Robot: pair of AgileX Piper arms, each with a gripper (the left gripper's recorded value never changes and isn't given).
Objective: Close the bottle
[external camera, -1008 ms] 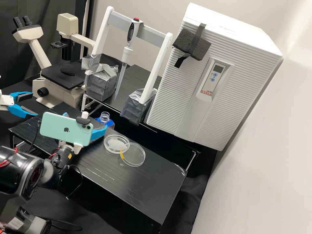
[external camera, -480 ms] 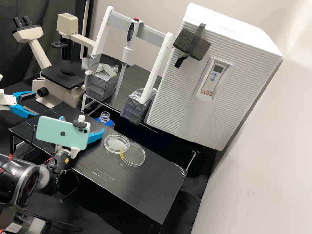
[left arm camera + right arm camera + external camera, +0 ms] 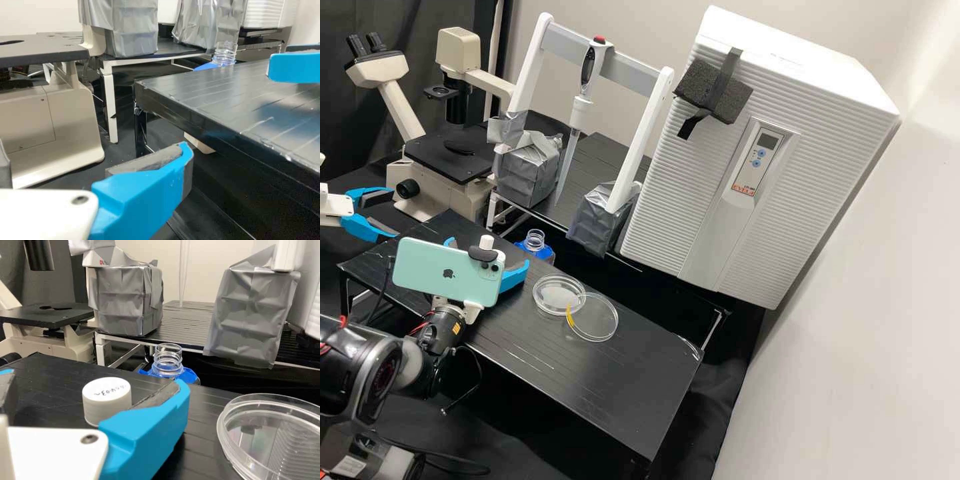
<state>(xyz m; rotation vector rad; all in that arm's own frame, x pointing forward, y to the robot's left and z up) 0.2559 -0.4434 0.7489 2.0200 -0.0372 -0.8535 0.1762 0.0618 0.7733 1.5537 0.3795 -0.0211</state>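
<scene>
The left end effector [image 3: 385, 215] hangs off the left end of the counter [image 3: 600, 373], its two blue fingers spread apart with nothing between them. We take it to be idle in this step.

Next along, the right end effector [image 3: 487, 253] sits low over the counter beneath a mint-green phone [image 3: 447, 270] clamped on its wrist. Its fingers have just closed. In the right wrist view the white cap [image 3: 106, 399] is between them, close against the grey pad of one finger, though we cannot tell whether it is firmly held yet.

Just beyond, at the far edge of the counter, stands the bottle [image 3: 535, 243]. Its clear neck is open and upright, with its blue shoulder showing above the edge, and it seems to rest on a lower level. To its right two shallow clear dishes [image 3: 559, 293] overlap on the counter.

We judge the step in hand to be picking up the cap, and the closing of the bottle has not begun. The next move calls for the fingers to hold squarely to the cap's sides, then lift it clear. After a short carry to the neck, the cap must be set down level over the mouth and then turned.
</scene>
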